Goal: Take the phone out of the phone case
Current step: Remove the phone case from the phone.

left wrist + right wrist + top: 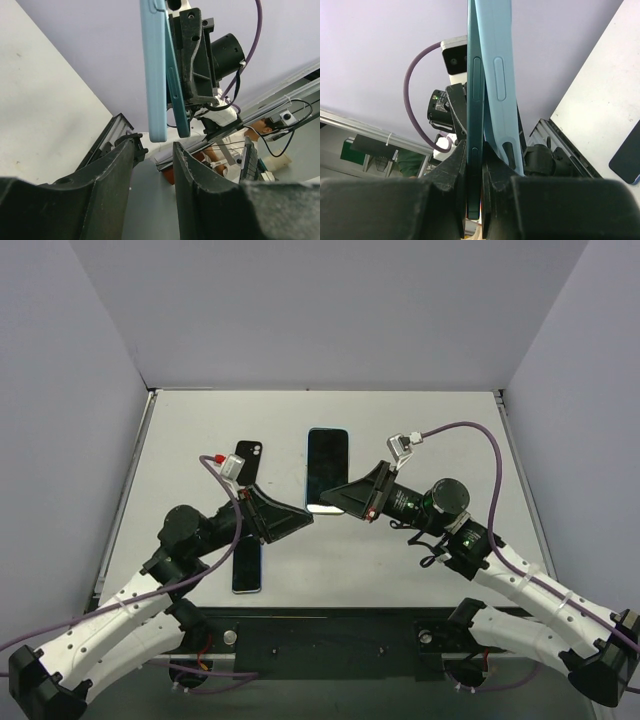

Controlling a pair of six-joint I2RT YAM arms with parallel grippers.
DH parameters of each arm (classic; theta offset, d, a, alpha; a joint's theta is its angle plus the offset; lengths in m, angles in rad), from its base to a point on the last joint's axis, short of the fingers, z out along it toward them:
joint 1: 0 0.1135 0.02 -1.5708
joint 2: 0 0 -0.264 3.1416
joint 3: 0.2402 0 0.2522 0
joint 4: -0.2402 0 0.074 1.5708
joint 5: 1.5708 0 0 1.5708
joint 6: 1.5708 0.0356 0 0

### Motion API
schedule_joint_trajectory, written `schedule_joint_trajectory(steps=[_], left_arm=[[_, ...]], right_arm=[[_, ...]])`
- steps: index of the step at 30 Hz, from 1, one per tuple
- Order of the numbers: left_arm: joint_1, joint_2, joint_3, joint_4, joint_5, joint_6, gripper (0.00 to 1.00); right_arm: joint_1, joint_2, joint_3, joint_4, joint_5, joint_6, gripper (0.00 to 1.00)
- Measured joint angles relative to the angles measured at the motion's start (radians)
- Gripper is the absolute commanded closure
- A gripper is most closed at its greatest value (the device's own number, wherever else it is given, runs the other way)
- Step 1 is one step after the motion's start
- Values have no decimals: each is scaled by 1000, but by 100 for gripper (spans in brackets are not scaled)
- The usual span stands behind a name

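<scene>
1. Clamped tight in the right gripper [474,165], lower centre of the right wrist view: teal phone [474,75], edge-on.
2. Alongside on its right: pale blue phone case [497,60], partly splayed off.
3. Spread apart, gripping nothing, low in the left wrist view just under the case's end: left gripper [155,150].
4. Mid-frame over the table [420,430] from above.

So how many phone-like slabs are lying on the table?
2: a black slab with a camera lens left of centre, and a blue-edged slab nearer the arm bases. An arm covers the gap between them.
</scene>
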Motion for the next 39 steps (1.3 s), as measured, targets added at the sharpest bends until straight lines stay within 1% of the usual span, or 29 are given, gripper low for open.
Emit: schedule_joint_trajectory(steps=[3,8,10,15,16,18,19,20,21,23,25,28,30,31,33,34,35,37,39], left_arm=[[-4,-6,0,-1,-5,7,49],[-4,-26,0,-2,-37,11,48],[-4,-20,4,-4,-44,16,51],[-5,36,45,-16,-52,28,64],[-5,48,54,-17,-54,30,64],[-6,69,72,-23,-60,32,70],[-6,76,79,-25,-65,33,77],[-6,79,82,-26,-72,34,83],[-8,81,86,-31,-82,37,100],[-11,84,97,-66,-108,46,100],[-13,87,116,-137,-154,61,100],[-14,100,171,-309,-278,87,100],[19,121,193,-383,-357,111,100],[64,150,196,-405,-379,124,100],[147,209,198,-424,-379,140,100],[202,264,197,-423,-364,148,100],[231,306,197,-419,-356,156,100],[273,420,196,-406,-321,184,100],[282,521,200,-398,-285,219,100]], right_arm=[[0,0,-7,3,0,14,100],[0,-2,-19,27,-2,33,100],[-1,-2,-22,39,-3,43,100],[-5,-1,-31,77,-6,66,100],[-6,-1,-34,82,-6,67,100],[-6,-1,-40,86,-6,70,100],[-6,-1,-43,87,-6,70,100],[-6,-1,-46,88,-6,70,100],[-6,-1,-50,89,-6,69,100],[-7,-1,-56,90,2,67,100],[-7,-3,-56,75,14,51,100],[-5,-25,-66,-5,33,6,100],[12,-51,-74,-79,35,-35,100],[26,-65,-81,-108,35,-52,100],[43,-89,-100,-146,34,-78,100],[53,-106,-115,-172,31,-95,100],[55,-116,-123,-195,31,-106,100],[55,-141,-132,-274,44,-143,100],[53,-169,-132,-349,65,-178,100]])
